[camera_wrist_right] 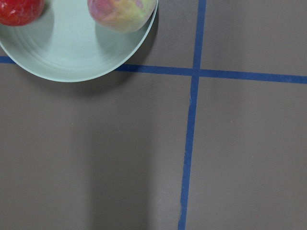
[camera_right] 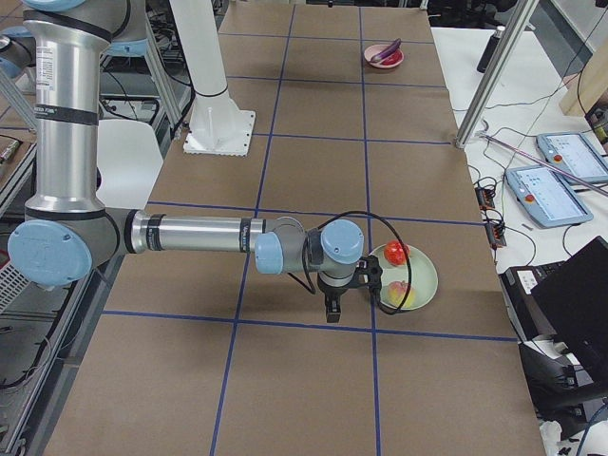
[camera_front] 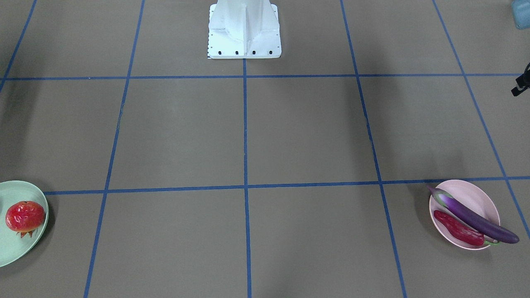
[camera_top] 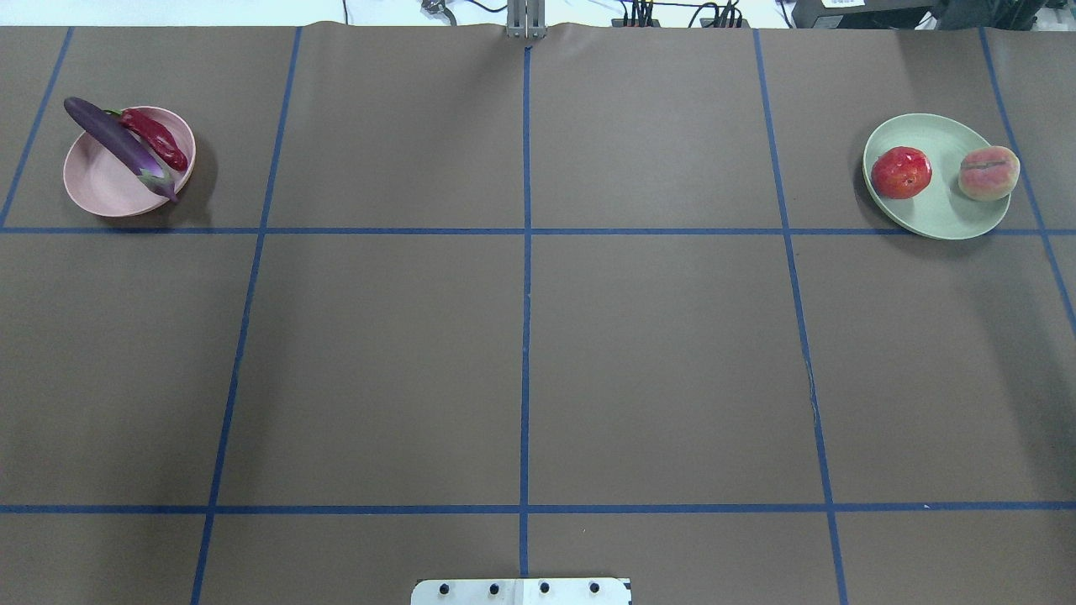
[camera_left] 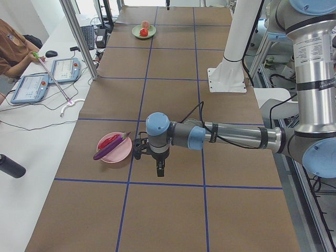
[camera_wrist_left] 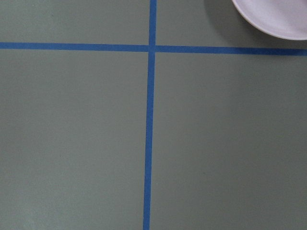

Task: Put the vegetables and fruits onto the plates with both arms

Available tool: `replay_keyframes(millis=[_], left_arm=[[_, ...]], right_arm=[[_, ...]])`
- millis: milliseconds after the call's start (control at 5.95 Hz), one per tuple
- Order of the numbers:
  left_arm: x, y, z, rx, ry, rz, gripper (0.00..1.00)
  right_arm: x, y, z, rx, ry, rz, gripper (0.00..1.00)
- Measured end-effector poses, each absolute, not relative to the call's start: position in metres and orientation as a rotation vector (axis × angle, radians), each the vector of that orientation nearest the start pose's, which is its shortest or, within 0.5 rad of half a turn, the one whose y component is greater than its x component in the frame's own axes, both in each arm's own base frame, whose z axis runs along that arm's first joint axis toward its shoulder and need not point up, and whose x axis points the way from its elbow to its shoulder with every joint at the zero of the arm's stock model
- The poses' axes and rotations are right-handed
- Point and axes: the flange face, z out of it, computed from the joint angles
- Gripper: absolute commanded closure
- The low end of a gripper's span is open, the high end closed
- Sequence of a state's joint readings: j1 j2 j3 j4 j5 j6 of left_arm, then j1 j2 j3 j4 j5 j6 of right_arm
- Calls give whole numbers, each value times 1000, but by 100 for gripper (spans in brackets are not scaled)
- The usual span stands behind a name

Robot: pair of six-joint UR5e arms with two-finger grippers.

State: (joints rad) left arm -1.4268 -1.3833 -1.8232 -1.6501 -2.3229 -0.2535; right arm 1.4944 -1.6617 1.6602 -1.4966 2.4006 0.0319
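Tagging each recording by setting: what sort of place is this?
Most likely a robotics lab or data-collection cell, not a kitchen: a brown table gridded with blue tape, teach pendants on the side bench, and an operator seated beside them.

The left arm [camera_left: 236, 137] and the right arm [camera_right: 199, 233] are alike: polished silver tubes between darker grey joint housings, each capped in light blue. A black cable [camera_right: 356, 214] runs along each forearm, looping free near the wrist. The thick upright tubes bear small printed labels [camera_left: 310, 52]. The left gripper [camera_left: 159, 171] and right gripper [camera_right: 332, 313] are black. The white pedestal base [camera_front: 244, 31] ends in a flat plate with dark bolts [camera_front: 237, 53].
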Motion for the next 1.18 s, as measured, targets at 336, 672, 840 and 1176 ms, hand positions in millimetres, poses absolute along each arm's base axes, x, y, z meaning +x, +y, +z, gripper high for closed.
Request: replay_keyframes(millis=[336, 672, 840, 1176], left_arm=[[-4, -427, 608, -4, 765, -48, 0], [-1, -435, 601, 2, 781, -42, 0], [0, -436, 598, 2, 806, -37, 0], [-7, -435, 594, 50, 804, 13, 0]], right_arm=[[33, -464, 633, 36, -843, -57, 0], [35, -465, 624, 45, -843, -51, 0], [35, -467, 622, 47, -843, -49, 0], [35, -470, 620, 52, -839, -50, 0]])
